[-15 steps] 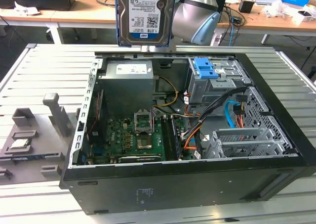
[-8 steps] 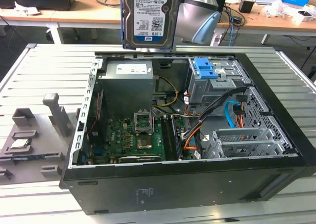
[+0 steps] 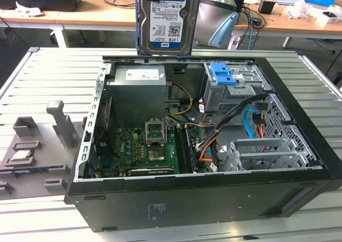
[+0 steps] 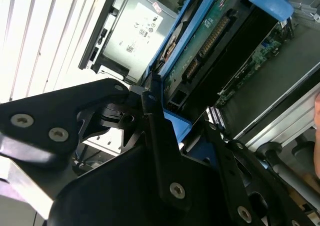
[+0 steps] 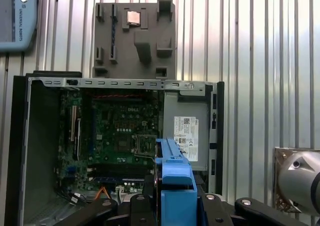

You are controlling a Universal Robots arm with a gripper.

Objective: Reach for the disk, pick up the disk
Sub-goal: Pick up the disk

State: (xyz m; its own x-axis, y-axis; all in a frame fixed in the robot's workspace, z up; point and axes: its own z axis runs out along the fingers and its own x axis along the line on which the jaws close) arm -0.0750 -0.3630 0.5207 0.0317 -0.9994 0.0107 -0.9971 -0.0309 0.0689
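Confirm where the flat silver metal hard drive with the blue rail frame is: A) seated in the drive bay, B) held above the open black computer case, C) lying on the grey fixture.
B: the disk stands upright above the case in the exterior view, its blue frame clamped in the gripper in the first wrist view.

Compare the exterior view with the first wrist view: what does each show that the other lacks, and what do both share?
Exterior view, not the first wrist view: the disk hanging above the computer case, label facing the camera, and the blue latch plate. First wrist view, not the exterior: the disk's blue frame edge-on and a blue-grey device. Shared: the case, its motherboard, and the grey fixture holding the processor chip.
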